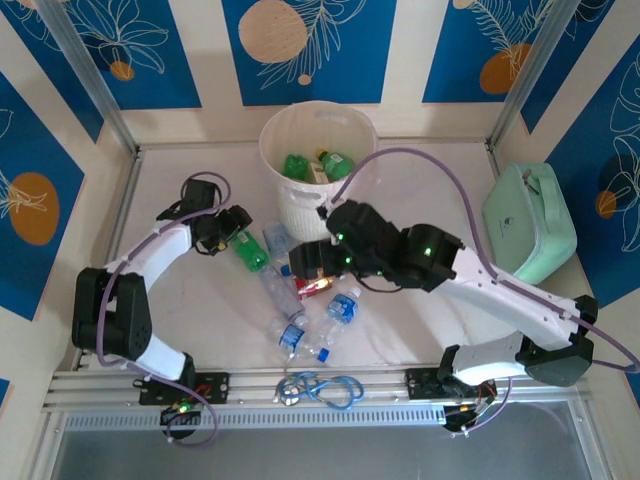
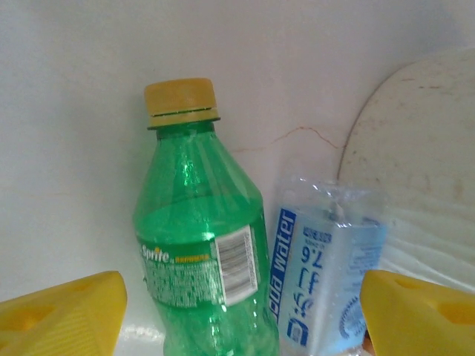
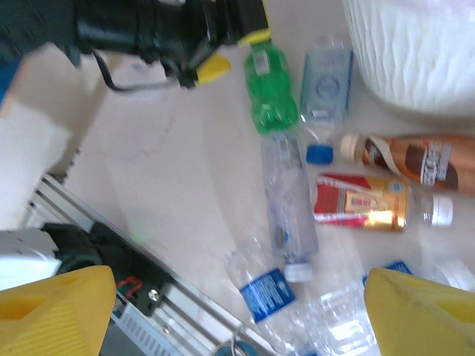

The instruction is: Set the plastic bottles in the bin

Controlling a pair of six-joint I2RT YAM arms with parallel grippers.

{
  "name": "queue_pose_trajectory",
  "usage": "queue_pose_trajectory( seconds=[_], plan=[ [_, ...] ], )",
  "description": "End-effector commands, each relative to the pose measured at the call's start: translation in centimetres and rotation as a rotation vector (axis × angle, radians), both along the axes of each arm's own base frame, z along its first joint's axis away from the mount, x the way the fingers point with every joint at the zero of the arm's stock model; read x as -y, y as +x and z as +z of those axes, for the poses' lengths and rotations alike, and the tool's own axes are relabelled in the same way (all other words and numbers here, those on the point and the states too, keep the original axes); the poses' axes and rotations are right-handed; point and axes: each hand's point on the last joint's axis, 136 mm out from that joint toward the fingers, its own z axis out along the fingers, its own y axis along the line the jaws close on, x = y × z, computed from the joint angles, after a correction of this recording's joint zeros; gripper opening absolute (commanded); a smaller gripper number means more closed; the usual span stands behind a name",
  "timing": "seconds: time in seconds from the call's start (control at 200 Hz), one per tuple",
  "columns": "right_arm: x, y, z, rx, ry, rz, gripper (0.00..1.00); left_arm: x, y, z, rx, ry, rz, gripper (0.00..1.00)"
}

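The white bin stands at the back of the table with green bottles inside. Several plastic bottles lie in front of it. My left gripper is open and low over a green yellow-capped bottle and a clear blue-labelled bottle; both lie between its yellow fingers without touching them. My right gripper hangs open above the pile: a clear bottle, a blue-labelled one, a red-labelled one and a brown one.
A mint-green case sits at the right edge of the table. The bin's wall is close behind the pile. A blue looped cord lies on the front rail. Bare table lies left of the bottles.
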Motion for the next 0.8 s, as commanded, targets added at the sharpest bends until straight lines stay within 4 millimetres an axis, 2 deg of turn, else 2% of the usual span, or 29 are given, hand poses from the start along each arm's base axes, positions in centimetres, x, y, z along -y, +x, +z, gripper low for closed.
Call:
queue_pose_trajectory(
  seconds=[0.0,0.175,0.4,0.62,0.795],
  plan=[
    [1.0,-0.6,0.1,-0.010,0.057,-0.079,0.87,-0.1,1.2,0.0,0.002,-0.010,0.008,0.81],
    [2.0,-1.5,-1.7,-0.048,0.057,-0.109,0.87,-0.1,0.9,-2.4,-0.065,0.007,0.013,0.80],
    [1.2,-1.4,-1.9,-0.053,0.057,-0.094,0.87,0.2,0.2,-4.7,-0.118,0.007,0.010,0.77],
    [0.3,-1.3,-2.7,-0.071,0.047,-0.095,0.86,0.7,0.1,-6.2,-0.147,-0.002,-0.019,0.70],
    [-0.1,-1.4,-3.4,-0.086,0.043,-0.097,0.86,0.7,-0.2,-6.5,-0.158,0.003,-0.022,0.61]
  ],
)
